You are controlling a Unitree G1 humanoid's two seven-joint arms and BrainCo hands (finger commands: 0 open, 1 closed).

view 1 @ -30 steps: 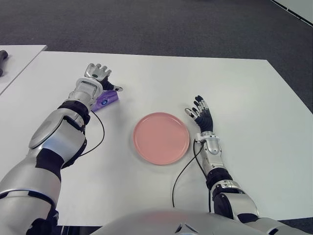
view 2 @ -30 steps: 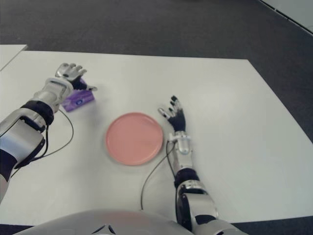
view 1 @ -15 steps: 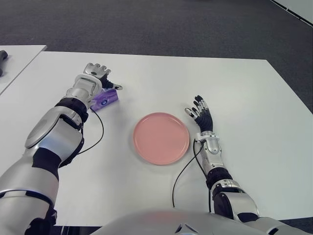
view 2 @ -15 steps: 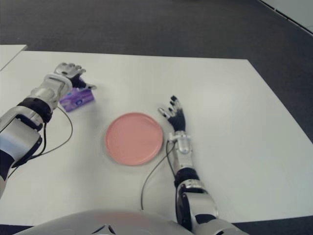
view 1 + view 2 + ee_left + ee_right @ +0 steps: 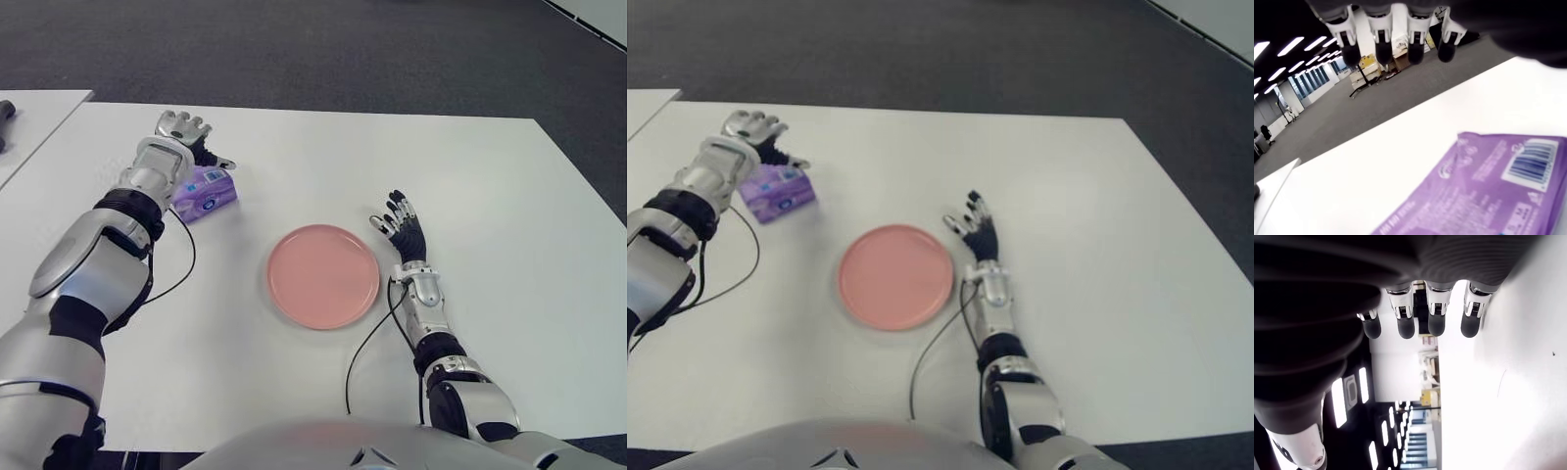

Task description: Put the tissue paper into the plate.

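Note:
A purple tissue pack (image 5: 205,192) lies on the white table (image 5: 294,147), to the left of the round pink plate (image 5: 324,275). My left hand (image 5: 184,130) hovers just behind and above the pack, fingers spread and holding nothing. The left wrist view shows the tissue pack (image 5: 1488,196) lying below the extended fingertips (image 5: 1383,51), apart from them. My right hand (image 5: 402,226) shows beside the plate on its right side, fingers open. Nothing lies in the plate.
A black cable (image 5: 367,343) runs from my right wrist toward the table's front edge. Another cable (image 5: 186,264) loops by my left forearm. A second white table (image 5: 34,117) with a dark object (image 5: 6,110) stands at the far left.
My left hand has lifted and moved back and left off the tissue pack, which now lies uncovered. The right hand has not moved.

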